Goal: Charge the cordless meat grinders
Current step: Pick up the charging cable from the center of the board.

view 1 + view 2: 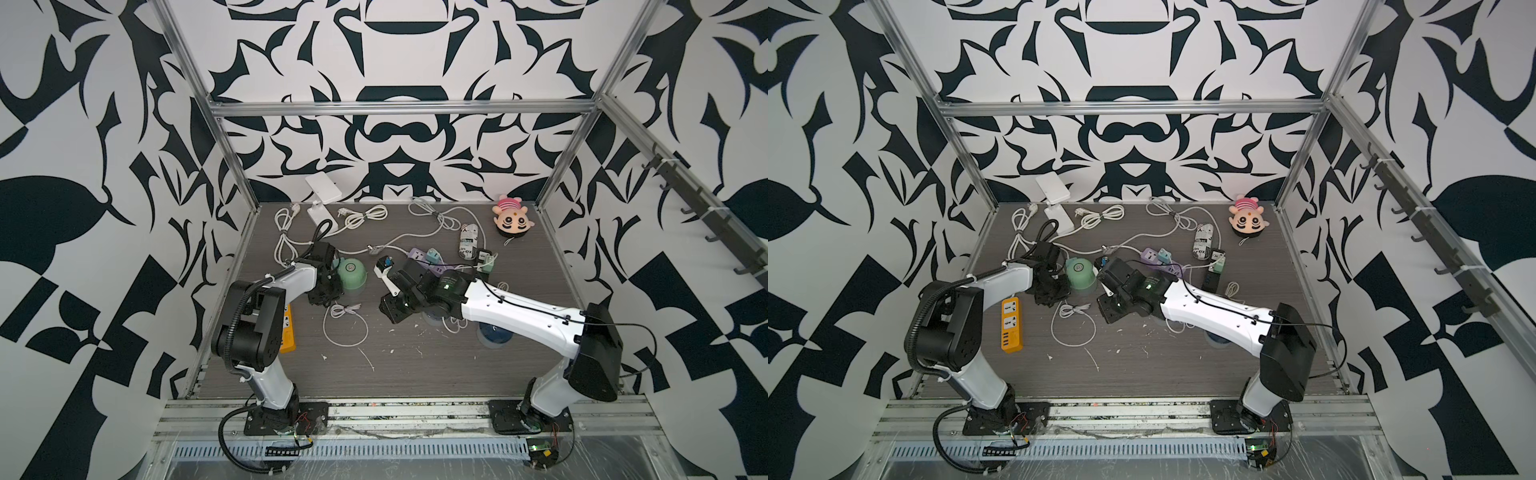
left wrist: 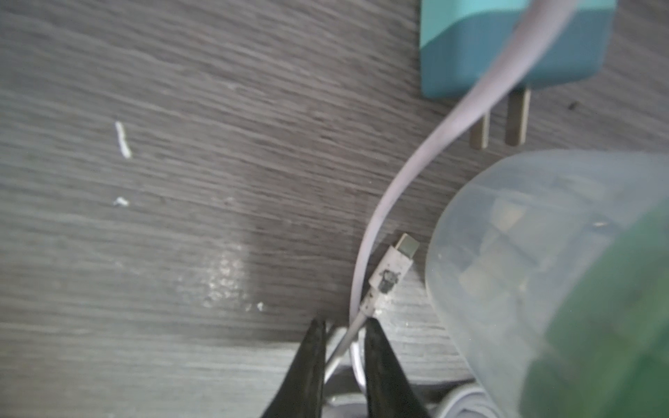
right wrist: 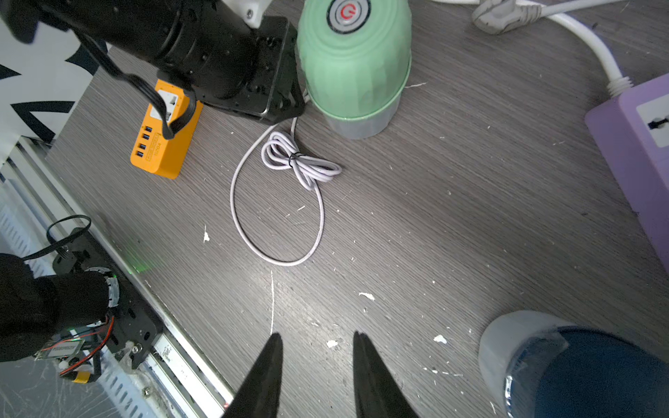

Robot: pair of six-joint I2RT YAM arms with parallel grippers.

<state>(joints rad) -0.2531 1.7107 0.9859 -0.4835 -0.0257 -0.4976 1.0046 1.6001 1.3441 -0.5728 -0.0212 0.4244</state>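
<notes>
Caught the left gripper (image 2: 344, 325) low over the grey wood-grain table (image 2: 144, 253), jaws narrow around a thin white charging cable (image 2: 365, 309) just behind its plug (image 2: 392, 269). Showed the cable against one finger and a sliver of gap on the other side, so no plain pinch.

Found the plug's metal tip just beside the clear bowl base of the mint green grinder (image 2: 597, 325), close but apart. Showed a teal wall adapter (image 2: 506, 54) lying flat on the table nearby, prongs bare, with a pale cord across it.

Placed the mint green grinder upright near the middle of the table in both top views (image 1: 352, 272) (image 1: 1080, 272), grey button up, right beside the left arm's wrist.

Found the right gripper (image 3: 318, 347) over bare tabletop, jaws partly apart with nothing between them. Showed a navy blue grinder (image 3: 597, 372) just beside it, mostly hidden under the right arm in a top view (image 1: 492, 332).

Also took in:
- an orange power strip (image 1: 1011, 320) beside the left arm
- a purple power strip (image 1: 432, 266) behind the right gripper
- a tied white cable bundle (image 3: 300, 163) between the two arms
- a pink plush toy (image 1: 513, 218) at the far right corner
</notes>
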